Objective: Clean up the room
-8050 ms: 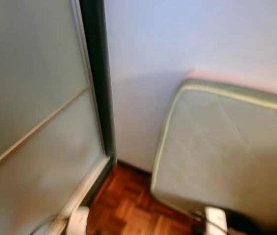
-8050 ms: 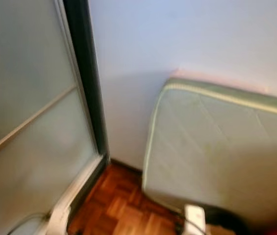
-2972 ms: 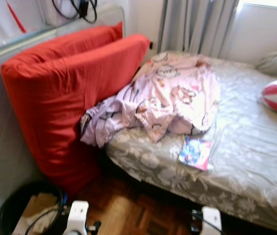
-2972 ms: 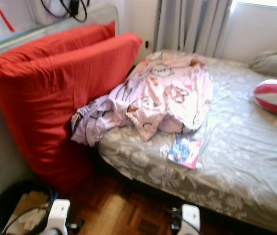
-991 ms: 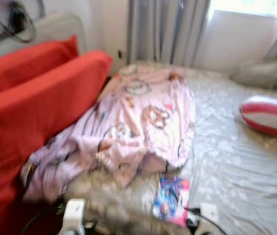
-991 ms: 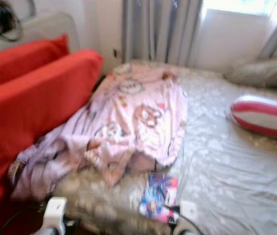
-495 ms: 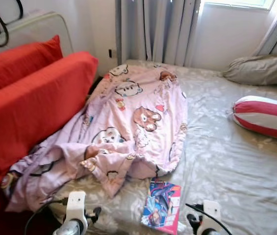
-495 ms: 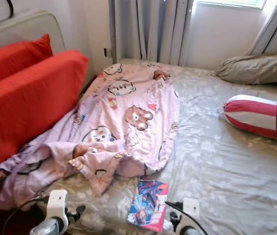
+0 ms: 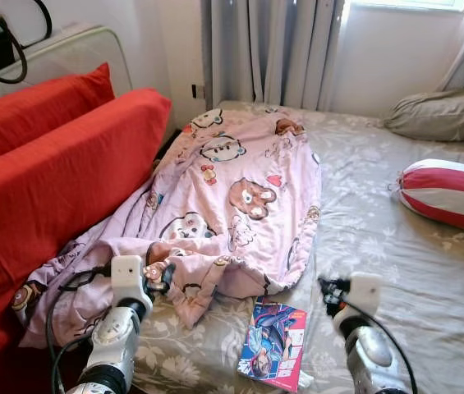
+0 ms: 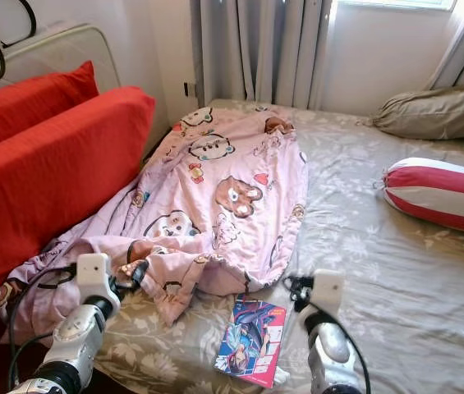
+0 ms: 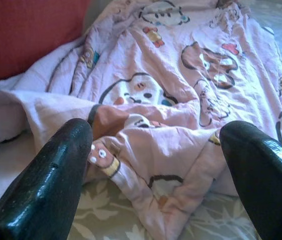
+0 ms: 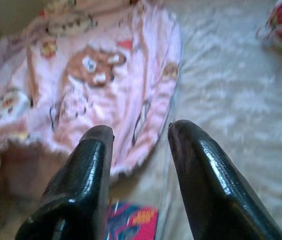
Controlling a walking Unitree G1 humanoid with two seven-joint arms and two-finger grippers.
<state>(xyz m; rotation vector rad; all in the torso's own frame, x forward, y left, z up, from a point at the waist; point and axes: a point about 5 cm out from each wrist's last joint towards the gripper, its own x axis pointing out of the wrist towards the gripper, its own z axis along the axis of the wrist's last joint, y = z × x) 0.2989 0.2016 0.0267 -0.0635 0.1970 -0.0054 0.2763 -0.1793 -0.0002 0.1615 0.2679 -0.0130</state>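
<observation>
A crumpled pink blanket (image 9: pixel 240 193) printed with cartoon animals lies across the left half of the bed, and one end spills off the side. A colourful magazine (image 9: pixel 274 343) rests on the grey floral sheet (image 9: pixel 379 246) near the bed's front edge. My left gripper (image 9: pixel 164 277) is raised over the blanket's bunched near corner. In the left wrist view its fingers (image 11: pixel 56 175) stand wide apart, open, with the blanket (image 11: pixel 170 100) beyond them. My right gripper (image 9: pixel 328 289) hovers just right of the magazine, open, with nothing between its fingers (image 12: pixel 86 170).
Red cushions (image 9: pixel 59 164) lean along the left side of the bed. A red-and-white striped bolster (image 9: pixel 449 193) and a grey pillow (image 9: pixel 441 115) lie at the right. Grey curtains (image 9: pixel 273 49) hang behind, and black cables (image 9: pixel 2 49) hang at the top left.
The view swung from a wall corner round to the bed and closed in. In the last half second both arms rose from the bottom edge up over the bed's front.
</observation>
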